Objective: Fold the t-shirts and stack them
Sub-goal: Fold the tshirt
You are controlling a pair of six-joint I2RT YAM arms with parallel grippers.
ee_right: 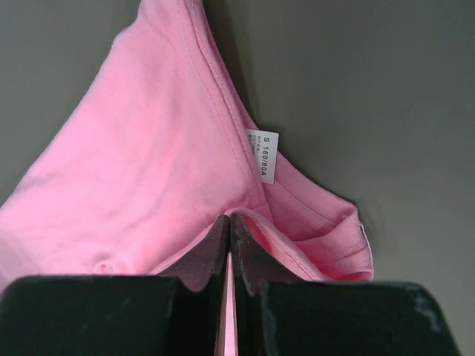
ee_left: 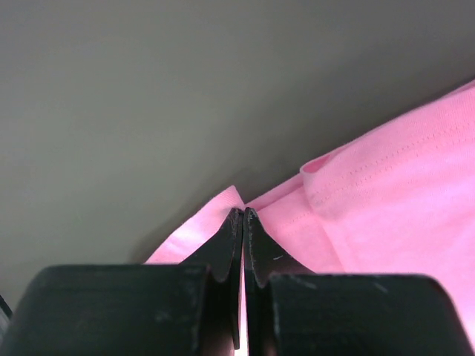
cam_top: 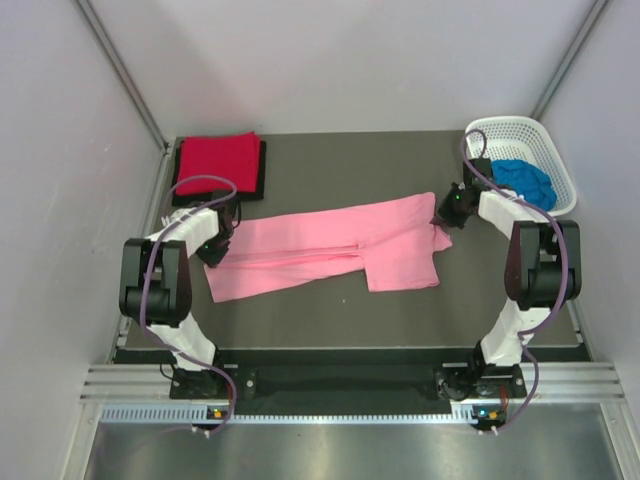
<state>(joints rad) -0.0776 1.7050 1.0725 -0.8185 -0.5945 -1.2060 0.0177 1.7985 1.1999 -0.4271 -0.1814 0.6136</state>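
Fingers (ee_left: 224, 252) on both sides clench opposite ends of pink t-shirt (cam_top: 330, 245), pinched cloth hidden between them

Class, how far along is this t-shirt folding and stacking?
Done: folded red cloth shirt lies on a black shirt. In hand: left end effector and right end effector pinch ends of the light pink shirt. Remaining: bright blue shirt in the white lattice basket.

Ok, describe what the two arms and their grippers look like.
Both the left arm and right arm have white links joined by chunky black joint housings, with a purple cable looping along each. The left gripper and right gripper have black, blocky fingers tapering to thin tips, lightly scuffed. A green light shows near the right wrist.
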